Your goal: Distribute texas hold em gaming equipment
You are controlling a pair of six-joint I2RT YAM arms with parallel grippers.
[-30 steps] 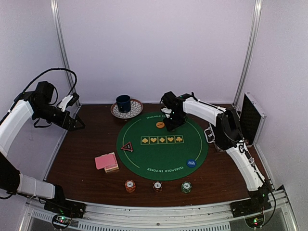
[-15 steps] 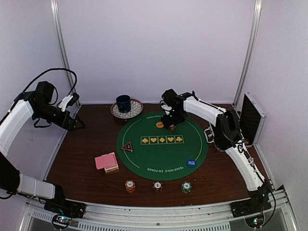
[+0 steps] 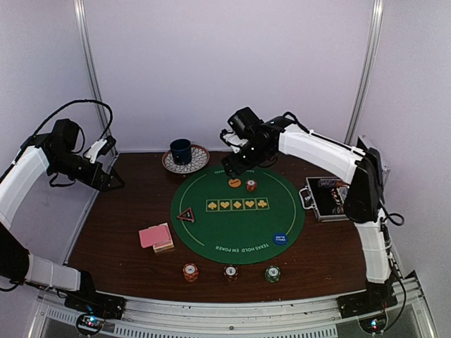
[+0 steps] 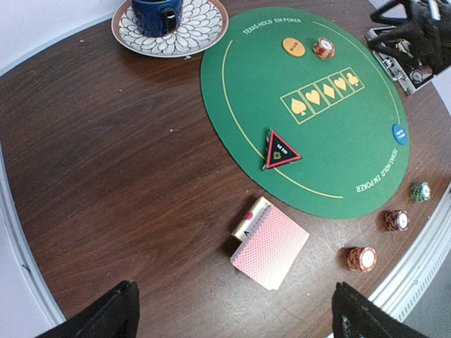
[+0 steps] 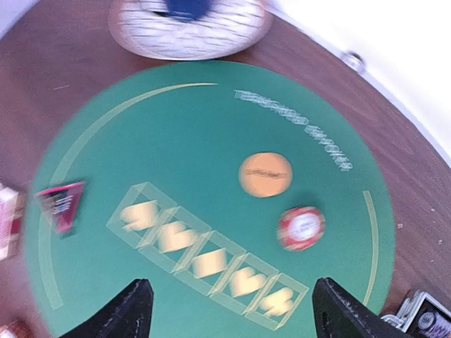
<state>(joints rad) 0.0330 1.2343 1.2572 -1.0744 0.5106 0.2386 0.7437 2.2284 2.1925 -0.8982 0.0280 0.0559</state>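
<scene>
Above the far side of the desk [image 3: 120, 225] the right pincer [image 3: 229, 166] hangs over the far rim of the round green mat [image 3: 236, 227]. Its two fingers are spread wide with nothing between them. Its own camera looks down past them at a short stack of red striped chips standing on the felt just beside a flat orange disc [image 5: 266, 174], the two close but apart. Both sit on the far part of the mat, beyond the printed row of five suit boxes. A blue disc [image 3: 280, 239] lies on the mat toward the near right, and a red-edged black triangle marker [image 3: 186, 215] sits just inside the mat's left rim. Off the mat, toward the desk's left edge, a pack of pink-backed cards [image 3: 156, 236] rests on the wood. Along the near edge three short piles stand apart in a row: an orange stack [image 3: 190, 271], a dark red stack [image 3: 230, 272] and a green stack [image 3: 272, 273]. By the far edge a blue cup [image 3: 180, 151] stands on a patterned saucer [image 3: 199, 160]. Near the right edge a black case [image 3: 325, 198] lies open. The left pincer [image 3: 113, 182] is raised over the left edge, fingers fully apart and empty.
</scene>
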